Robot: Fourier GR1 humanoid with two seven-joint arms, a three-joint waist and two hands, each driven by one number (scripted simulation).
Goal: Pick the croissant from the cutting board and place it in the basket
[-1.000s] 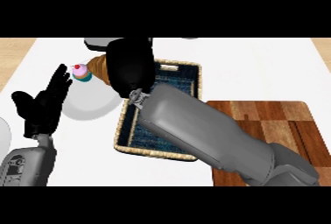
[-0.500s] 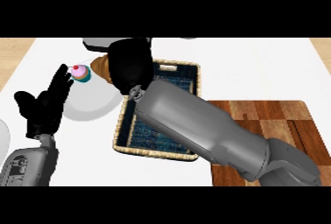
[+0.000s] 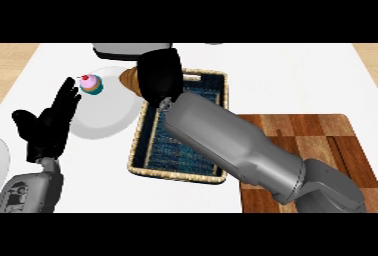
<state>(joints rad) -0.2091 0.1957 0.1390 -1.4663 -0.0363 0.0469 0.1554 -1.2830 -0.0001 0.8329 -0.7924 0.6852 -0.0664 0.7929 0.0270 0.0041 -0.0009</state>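
Croissant (image 3: 130, 81): in the head view, only a brown end of the pastry shows, projecting to the left from under the right hand (image 3: 161, 72). That hand's black fingers are curled round the pastry and hide most of it. The held croissant sits over the upper left corner of the basket (image 3: 177, 175), partly above the rim and partly above the edge of the white plate (image 3: 111, 122) beside it, so it is not yet squarely over the blue-lined inside.

Handling, as a judgement: a croissant is light, soft and flaky, likely to crush or shed crumbs if squeezed. It is best taken across its thick middle, as the hand appears to do here, not by its thin tips. Lowering it before letting go would spare it.

Surroundings, same view: the plate lies touching or just beside the basket's left wall and carries a small pink cupcake (image 3: 91, 84) near its upper edge, close to the croissant's exposed end. The wooden cutting board (image 3: 325, 140) lies to the right of the basket, crossed by the grey right forearm. A grey object is partly seen at the top edge behind the hand; its nature cannot be told. The left hand (image 3: 46, 127) rests at the left edge, fingers straight and up, holding nothing.

Obstacles: the basket's left and far rims are the closest things to clear.
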